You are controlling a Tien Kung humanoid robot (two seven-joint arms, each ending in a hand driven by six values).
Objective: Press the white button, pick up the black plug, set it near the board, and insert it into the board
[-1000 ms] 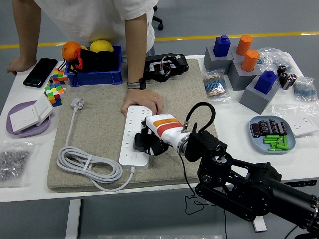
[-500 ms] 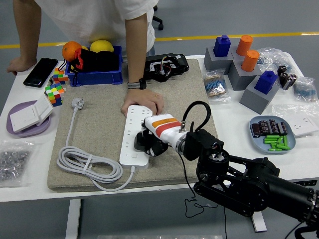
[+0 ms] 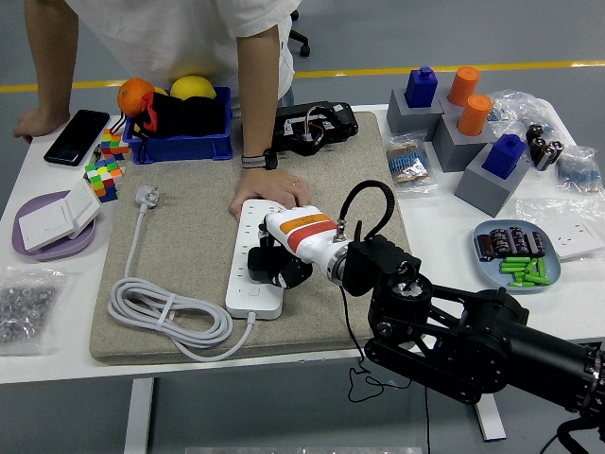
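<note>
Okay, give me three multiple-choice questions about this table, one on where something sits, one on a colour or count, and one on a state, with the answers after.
1. Where does the white power strip lie?
A. on the grey mat
B. in the blue bin
C. on the purple plate

2. How many orange cylinders stand on the grey blocks?
A. one
B. two
C. four

3. What is the person's hand doing?
A. lifting the phone
B. resting on the strip's far end
C. holding the cable

Answers: 1 A, the strip lies on the mat. 2 B, two orange cylinders show at the right. 3 B, the palm covers the strip's top end.
</note>
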